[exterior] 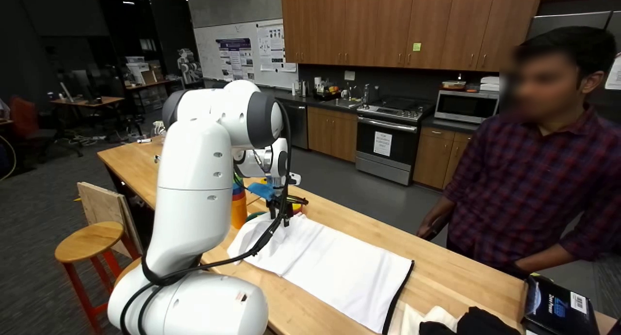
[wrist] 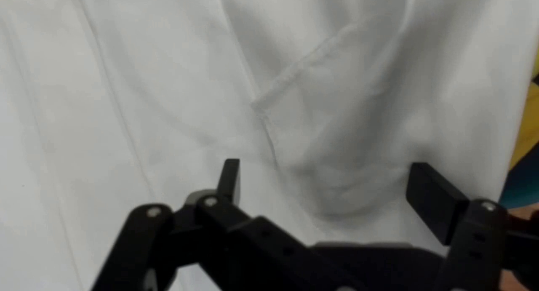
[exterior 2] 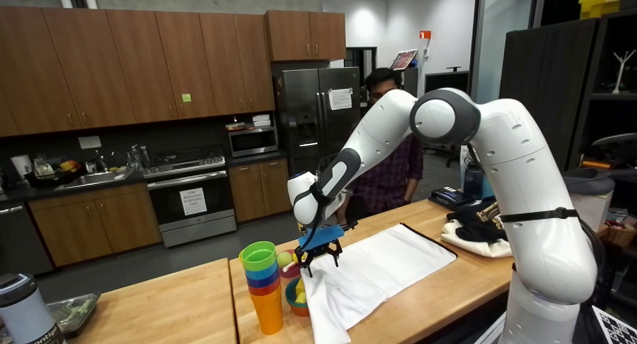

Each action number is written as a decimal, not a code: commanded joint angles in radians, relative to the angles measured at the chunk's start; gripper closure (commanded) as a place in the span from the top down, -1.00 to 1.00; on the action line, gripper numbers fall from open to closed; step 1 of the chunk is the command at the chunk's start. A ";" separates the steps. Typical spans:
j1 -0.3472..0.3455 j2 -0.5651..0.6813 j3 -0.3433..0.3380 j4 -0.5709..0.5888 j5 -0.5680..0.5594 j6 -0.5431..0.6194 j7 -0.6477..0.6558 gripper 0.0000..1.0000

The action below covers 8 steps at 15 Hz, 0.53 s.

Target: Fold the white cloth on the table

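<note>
The white cloth (exterior: 339, 267) lies lengthwise on the pale wooden table (exterior: 451, 272), with a black strip along one short end. That end is fairly flat; the opposite end, by the cups, is creased and rumpled in both exterior views. Over this rumpled part stands my gripper (exterior 2: 324, 270), pointing down, its tips close to the fabric. In the wrist view, the gripper (wrist: 322, 177) is wide open, and the cloth (wrist: 126, 114) with a raised fold and a stitched seam runs beneath and between the fingers. Whether the tips touch it I cannot tell.
Stacked coloured cups (exterior 2: 267, 304) and a teal bowl (exterior 2: 292, 299) with yellow pieces stand beside the rumpled end. Past the black-edged end lie a black and cream cloth pile (exterior 2: 477, 234) and a black box (exterior 2: 450, 197). A person (exterior: 548, 180) stands at the table's far side.
</note>
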 commanded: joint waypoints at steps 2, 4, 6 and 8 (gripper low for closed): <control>-0.023 -0.025 0.028 -0.019 0.143 -0.025 -0.066 1.00; -0.037 -0.054 0.045 -0.057 0.230 -0.023 -0.106 1.00; -0.041 -0.068 0.049 -0.090 0.294 -0.017 -0.126 0.48; -0.038 -0.086 0.042 -0.118 0.322 -0.006 -0.127 0.23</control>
